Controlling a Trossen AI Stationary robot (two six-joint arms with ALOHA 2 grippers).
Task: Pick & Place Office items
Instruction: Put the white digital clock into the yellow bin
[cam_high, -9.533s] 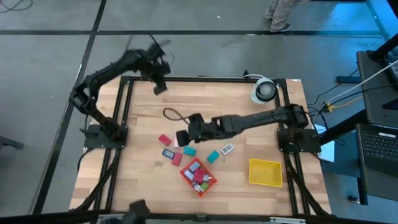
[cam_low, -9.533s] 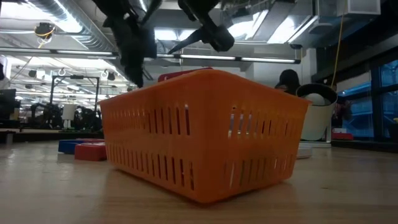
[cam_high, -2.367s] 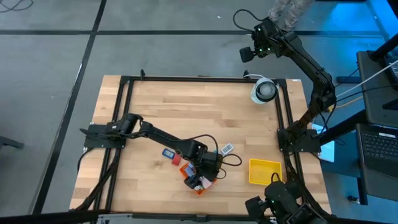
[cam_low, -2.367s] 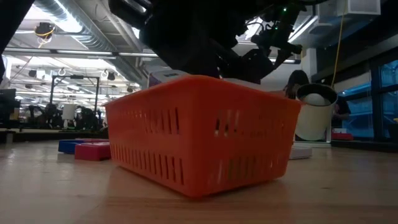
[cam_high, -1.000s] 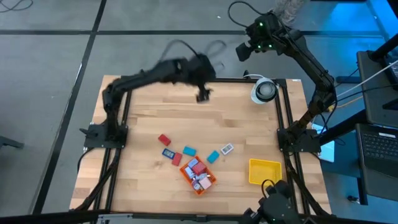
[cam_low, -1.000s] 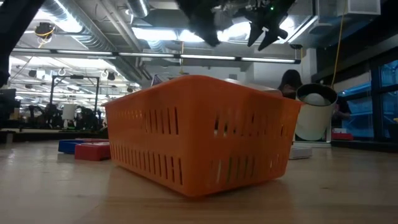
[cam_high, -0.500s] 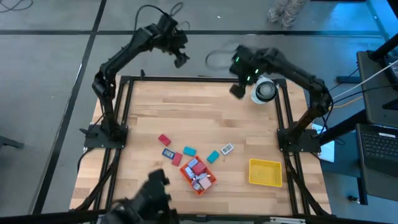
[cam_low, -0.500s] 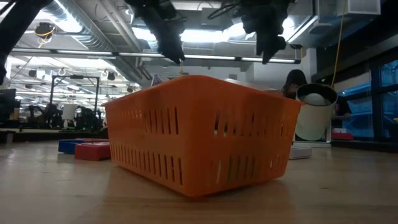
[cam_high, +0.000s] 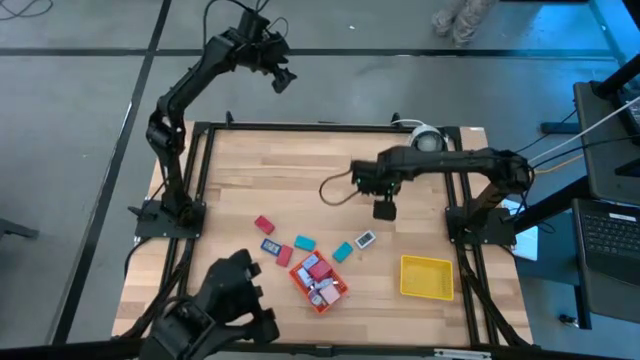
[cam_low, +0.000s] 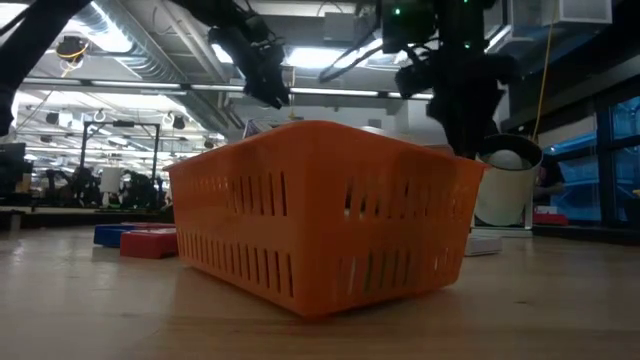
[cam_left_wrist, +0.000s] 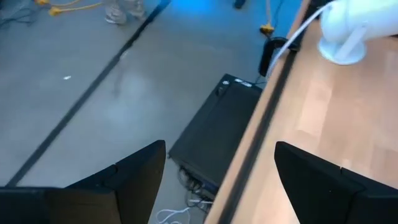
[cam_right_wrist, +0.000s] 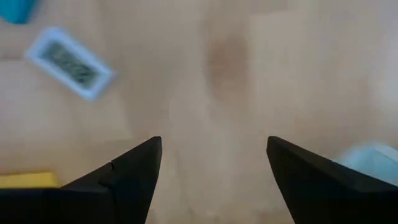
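Observation:
Several small office items lie loose on the wood: a red piece (cam_high: 264, 225), a blue one (cam_high: 270, 246), another red one (cam_high: 284, 256), two teal ones (cam_high: 304, 242) (cam_high: 342, 251) and a white-blue one (cam_high: 365, 239) (cam_right_wrist: 68, 62). Several more lie in the orange-red tray (cam_high: 338, 297) (cam_low: 320, 215). The yellow tray (cam_high: 427, 277) stands at the near right. My right gripper (cam_high: 384, 208) (cam_right_wrist: 214, 146) is open and empty above the bare wood, just beyond the white-blue piece. My left gripper (cam_high: 282, 80) (cam_left_wrist: 217, 149) is open and empty, raised beyond the table's far edge.
A white round object (cam_high: 425, 140) (cam_low: 505, 190) stands at the far right corner. A black cable loop (cam_high: 335, 190) hangs beside my right arm. A dark shape (cam_high: 220, 310) shows at the near left edge. Bare wood lies across the table's far half.
My right gripper has come from beyond the far edge down over the table, toward the near edge and the loose pieces. My left gripper has gone up and back beyond the far edge, toward the left. A dark shape has come in at the near left edge.

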